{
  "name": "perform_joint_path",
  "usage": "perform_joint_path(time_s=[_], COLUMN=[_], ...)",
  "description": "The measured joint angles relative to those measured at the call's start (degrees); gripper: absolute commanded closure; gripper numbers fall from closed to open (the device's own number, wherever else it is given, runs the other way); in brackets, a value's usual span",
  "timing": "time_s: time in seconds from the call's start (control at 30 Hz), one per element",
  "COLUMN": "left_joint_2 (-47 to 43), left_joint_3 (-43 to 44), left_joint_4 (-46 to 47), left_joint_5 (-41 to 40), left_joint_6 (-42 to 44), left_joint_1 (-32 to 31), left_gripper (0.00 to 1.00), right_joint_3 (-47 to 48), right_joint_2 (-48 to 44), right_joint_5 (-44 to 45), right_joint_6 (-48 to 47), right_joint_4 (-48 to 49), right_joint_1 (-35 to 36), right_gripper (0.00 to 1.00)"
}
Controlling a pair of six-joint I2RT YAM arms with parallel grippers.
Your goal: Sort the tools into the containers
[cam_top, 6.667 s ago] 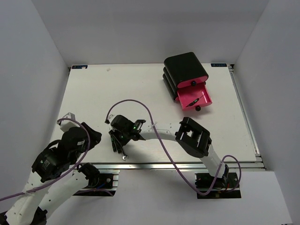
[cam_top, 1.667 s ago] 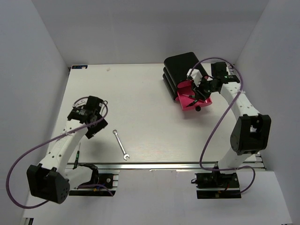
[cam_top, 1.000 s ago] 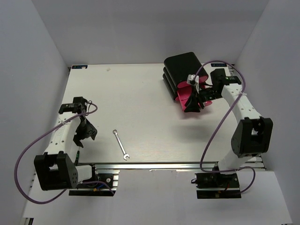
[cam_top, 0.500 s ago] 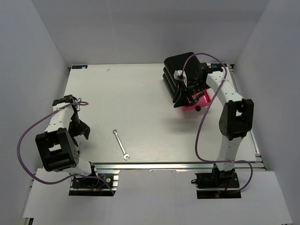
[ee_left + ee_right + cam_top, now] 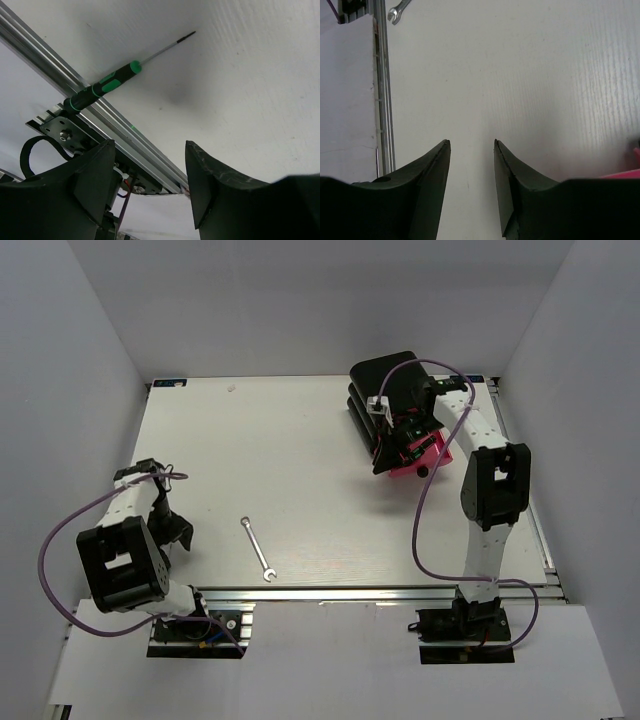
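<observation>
Over 0.5 s the right end effector (image 5: 470, 144) barely moved by the drawers (image 5: 390, 390), gap narrow, holding nothing. The left end effector (image 5: 150, 147), wide and empty, dropped over the screwdriver (image 5: 102, 86) at the table (image 5: 300, 440) edge. The wrench (image 5: 257, 548) stayed put: probably 2 tools unsorted.

The top view looks down from 6 o'clock. The left wrist camera, at 8 o'clock, sits close over the rail (image 5: 35, 47). The right wrist camera, at 1 o'clock, shares the wrench (image 5: 399, 11) with the top view.

Top view: open drawer (image 5: 435, 450) contents mostly hidden under right arm (image 5: 487, 475); screwdriver (image 5: 107, 85) lost behind left arm (image 5: 125, 545). R wrist view: wrench (image 5: 399, 14) cut by top edge.
</observation>
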Motion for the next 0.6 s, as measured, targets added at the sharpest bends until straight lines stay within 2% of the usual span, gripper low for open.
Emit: perform_joint_path(time_s=[0.2, 0.47, 0.6], left_joint_2=[0.0, 3.8, 4.8], left_joint_3=[-0.1, 2.0, 1.6], left_joint_4=[2.3, 3.9, 5.9], left_joint_5=[-1.9, -2.0, -0.5], left_joint_6=[0.6, 3.7, 4.9], left_joint_1=[3.3, 13.2, 15.2], left_gripper=[0.31, 0.31, 0.32], right_joint_3=[-1.8, -3.7, -3.7], right_joint_2=[-2.0, -5.2, -5.7], right_joint_5=[3.5, 6.0, 6.8], right_joint_6=[1.6, 4.1, 5.1], right_joint_4=[0.0, -0.1, -0.1], right_joint_1=[0.9, 2.1, 2.1], right_gripper=[0.54, 0.54, 0.54])
